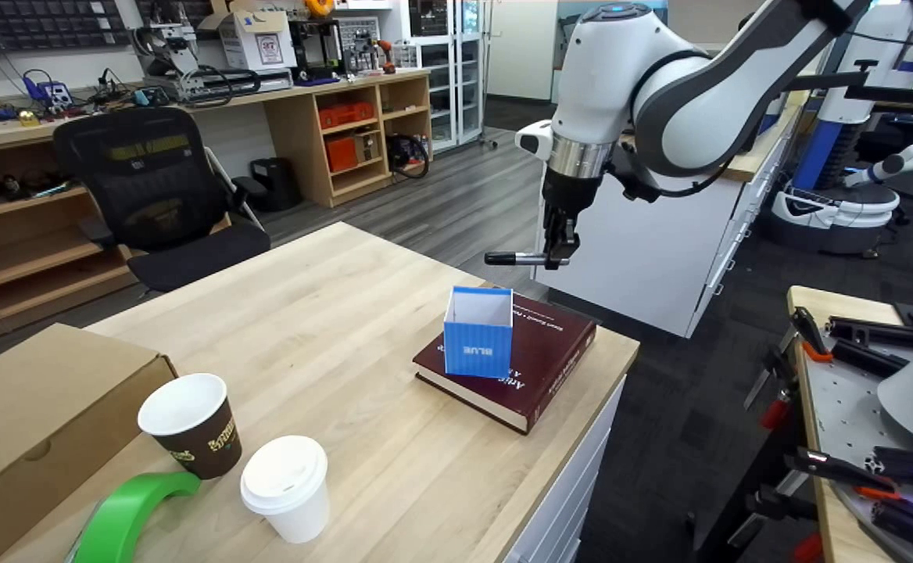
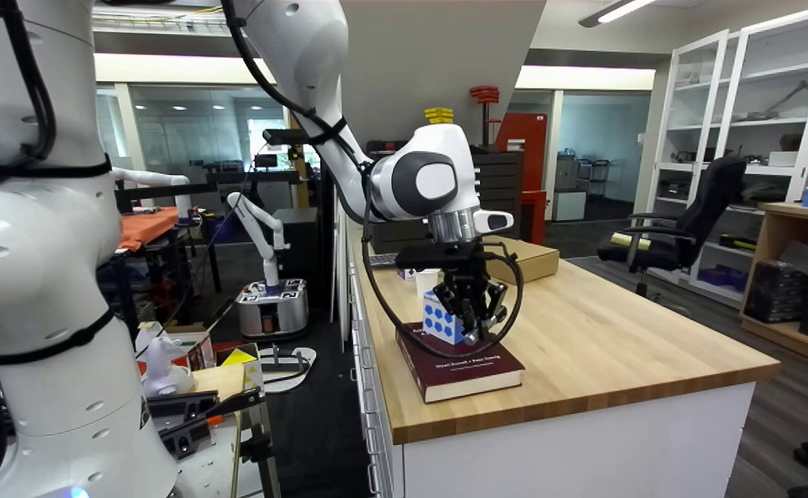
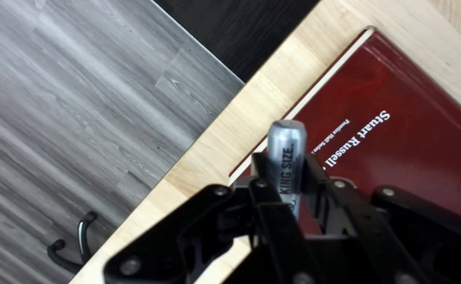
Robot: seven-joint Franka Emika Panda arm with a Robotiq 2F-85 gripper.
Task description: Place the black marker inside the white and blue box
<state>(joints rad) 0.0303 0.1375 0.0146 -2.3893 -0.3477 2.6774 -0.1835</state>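
Black-capped marker (image 1: 529, 259) is clamped in the gripper (image 1: 557, 252), its long axis about level, beyond the open-topped blue-and-white carton (image 1: 477, 349) in an exterior view. In an exterior view the carton, on the dark-red hardcover book (image 2: 449, 374), is partly hidden by the gripper; in the wrist view it is not seen.

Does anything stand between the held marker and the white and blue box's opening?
No separate object that I can see: the box, on the book, is open on top. The gripper holds the marker off to one side; whether it's high enough to clear the box, I can't tell.
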